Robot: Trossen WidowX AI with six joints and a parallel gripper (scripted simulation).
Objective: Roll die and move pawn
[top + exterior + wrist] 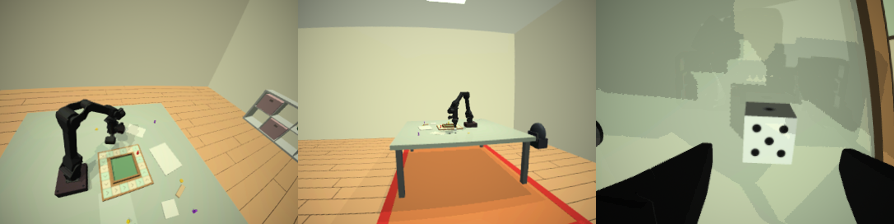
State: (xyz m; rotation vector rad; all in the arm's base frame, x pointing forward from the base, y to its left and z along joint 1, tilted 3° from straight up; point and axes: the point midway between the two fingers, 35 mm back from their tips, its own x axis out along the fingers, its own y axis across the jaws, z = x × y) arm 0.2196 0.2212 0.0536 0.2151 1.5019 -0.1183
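Observation:
The white die (769,134) lies on the table. Its bright face toward the wrist camera shows five pips, its shaded side one. My gripper (110,140) (777,156) is open and empty, pointing down over the table beside the board; in the wrist view the die appears between and slightly beyond the fingertips. In the top view the arm hides the die. The board (107,193) has a ring of arrow squares around the green dice tray (124,167). The red pawn (137,152) stands on a square near the board's far right corner. The board's edge (876,62) shows at the wrist view's right.
White sheets (165,158) (169,208) (136,130) lie around the board. A tan block (180,190), yellow pieces (181,180) (128,221) (96,129) and purple pieces (194,211) (155,122) lie farther out. A dark round thing (598,134) shows at the wrist view's left edge.

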